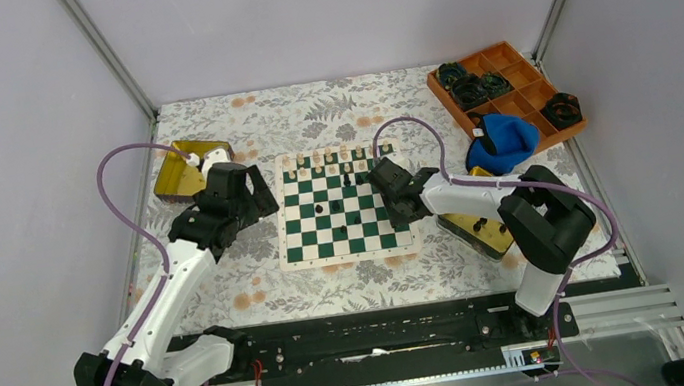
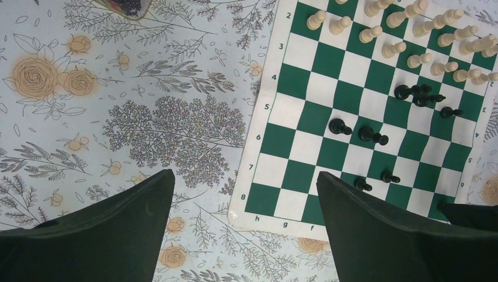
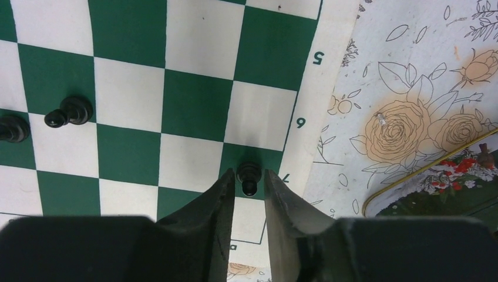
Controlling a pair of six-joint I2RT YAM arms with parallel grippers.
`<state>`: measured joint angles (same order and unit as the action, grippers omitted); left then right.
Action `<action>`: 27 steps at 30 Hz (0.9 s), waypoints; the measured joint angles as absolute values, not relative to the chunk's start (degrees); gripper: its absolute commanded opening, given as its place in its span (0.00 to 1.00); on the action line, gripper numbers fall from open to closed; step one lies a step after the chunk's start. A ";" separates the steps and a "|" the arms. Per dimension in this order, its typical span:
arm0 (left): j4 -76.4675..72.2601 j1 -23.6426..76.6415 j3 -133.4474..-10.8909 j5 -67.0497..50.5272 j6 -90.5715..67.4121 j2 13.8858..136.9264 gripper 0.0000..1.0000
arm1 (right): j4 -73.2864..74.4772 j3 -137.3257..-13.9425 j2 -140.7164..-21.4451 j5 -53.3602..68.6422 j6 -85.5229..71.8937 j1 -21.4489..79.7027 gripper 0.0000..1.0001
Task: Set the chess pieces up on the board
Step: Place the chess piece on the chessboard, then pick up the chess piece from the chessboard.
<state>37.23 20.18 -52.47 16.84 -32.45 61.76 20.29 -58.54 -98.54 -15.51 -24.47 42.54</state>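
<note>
Right end effector (image 3: 249, 174) slightly parted around black pawn (image 3: 249, 180); left end effector (image 2: 244, 174) spread wide.

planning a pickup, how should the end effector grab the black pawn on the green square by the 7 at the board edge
Probably pinch the black pawn at the narrow neck under its round head, coming straight down from above. It stands upright on a wider base, and the board right beside it is bare, leaving room on both sides.

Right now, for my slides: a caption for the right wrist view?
Jaws flank a black piece on the board, edge square, row 7.
</note>
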 measured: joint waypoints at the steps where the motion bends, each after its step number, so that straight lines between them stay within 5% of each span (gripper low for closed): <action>1: 37.21 20.18 -52.47 16.84 -32.45 61.76 0.99 | 20.29 -58.54 -98.54 -15.51 -24.47 42.54 0.35; 14: 37.21 20.18 -52.47 16.84 -32.45 61.78 0.99 | 22.24 -60.38 -98.52 -15.84 -24.12 42.54 0.44; 27: 37.17 20.18 -52.49 16.86 -32.38 63.16 0.99 | 23.59 -75.81 -105.54 -16.86 -21.78 41.74 0.53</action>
<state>37.17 20.18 -52.49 16.86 -32.38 63.16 23.59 -75.81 -105.54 -16.86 -21.78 41.74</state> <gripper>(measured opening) 0.986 0.521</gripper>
